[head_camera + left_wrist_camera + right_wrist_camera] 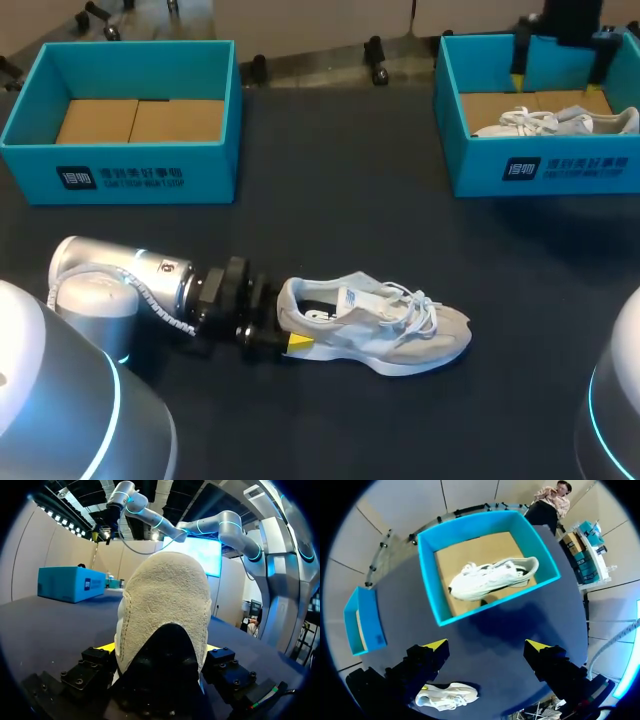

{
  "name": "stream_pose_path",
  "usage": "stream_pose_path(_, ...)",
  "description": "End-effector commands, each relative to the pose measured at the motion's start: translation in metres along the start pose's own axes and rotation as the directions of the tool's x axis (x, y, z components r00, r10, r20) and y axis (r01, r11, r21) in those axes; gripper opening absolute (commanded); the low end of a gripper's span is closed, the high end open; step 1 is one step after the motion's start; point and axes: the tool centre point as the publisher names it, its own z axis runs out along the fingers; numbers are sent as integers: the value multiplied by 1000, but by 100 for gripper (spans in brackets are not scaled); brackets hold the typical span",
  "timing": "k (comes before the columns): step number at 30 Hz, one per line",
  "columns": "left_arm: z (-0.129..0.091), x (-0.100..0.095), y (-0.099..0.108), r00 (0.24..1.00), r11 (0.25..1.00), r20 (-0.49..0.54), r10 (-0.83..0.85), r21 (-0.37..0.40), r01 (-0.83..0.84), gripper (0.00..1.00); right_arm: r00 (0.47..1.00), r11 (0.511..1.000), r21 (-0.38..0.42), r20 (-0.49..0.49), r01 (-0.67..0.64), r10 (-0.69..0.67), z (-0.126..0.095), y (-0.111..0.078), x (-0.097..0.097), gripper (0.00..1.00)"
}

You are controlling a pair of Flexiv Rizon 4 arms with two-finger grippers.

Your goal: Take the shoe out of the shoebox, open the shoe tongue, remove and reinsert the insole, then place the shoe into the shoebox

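Note:
A grey and white shoe rests on its sole on the dark table, toe pointing right. My left gripper comes in low from the left and straddles the heel, one finger against each side, so it is shut on the shoe. From the left wrist the suede heel fills the gap in my left gripper. My right gripper hangs high over the right shoebox. It stands open and empty, and the table shoe shows small under it.
A second white shoe lies inside the right shoebox. At the back left stands another teal shoebox holding only a cardboard liner; it shows side-on from the right wrist. Dark tabletop lies between the boxes.

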Motion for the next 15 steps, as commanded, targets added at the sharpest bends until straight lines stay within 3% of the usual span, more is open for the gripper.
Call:
stream_pose_path(1,-1,-1,1,1000,1000,1,0,-1,0,0,1000,1000,-3,5,22,-22,3,-12,26,100)
stream_pose_path(7,-1,-1,1,1000,1000,1,0,-1,0,0,999,998,-46,-10,40,-40,2,-42,46,100)
stream_pose_path(12,-1,-1,1,1000,1000,1,0,-1,0,0,999,1000,-21,-48,-14,13,-2,-68,40,100)
stream_pose_path(15,-1,-1,1,1000,1000,1,0,-1,0,0,999,1000,-21,-48,-14,13,-2,-68,40,100)
